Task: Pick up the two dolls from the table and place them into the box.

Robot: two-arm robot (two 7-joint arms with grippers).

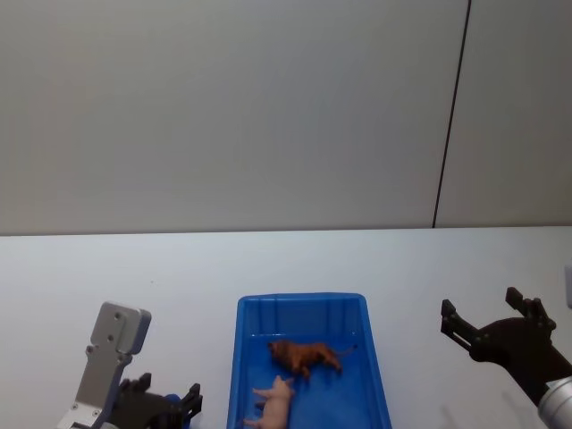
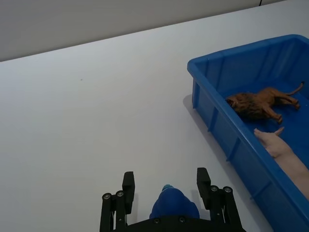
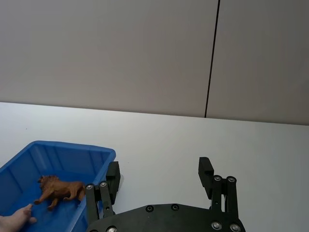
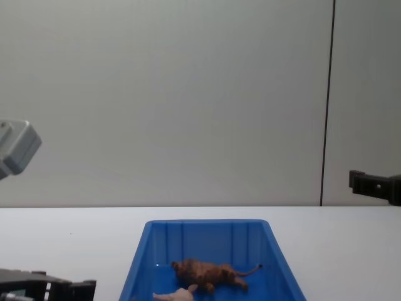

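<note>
The blue box [image 1: 240, 357] stands on the white table [image 1: 134, 268] in front of me. Both dolls lie inside it: the brown lion [image 1: 305, 356] on its side and the pale pink pig [image 1: 275, 401] nearer to me. The chest view has the lion [image 4: 207, 273] and pig [image 4: 175, 295] on the box floor. My left gripper [image 2: 165, 184] is low over the table left of the box [image 2: 217, 116], fingers wide open, a small blue rounded thing [image 2: 170, 205] between them near the palm. My right gripper [image 3: 159, 173] hovers open and empty right of the box [image 3: 63, 147].
A grey wall with a dark vertical seam [image 1: 451, 116] rises behind the table. Bare white tabletop stretches to the left [image 2: 87, 106] and right [image 3: 251, 145] of the box. The left arm's grey wrist housing [image 1: 114, 344] stands at the lower left.
</note>
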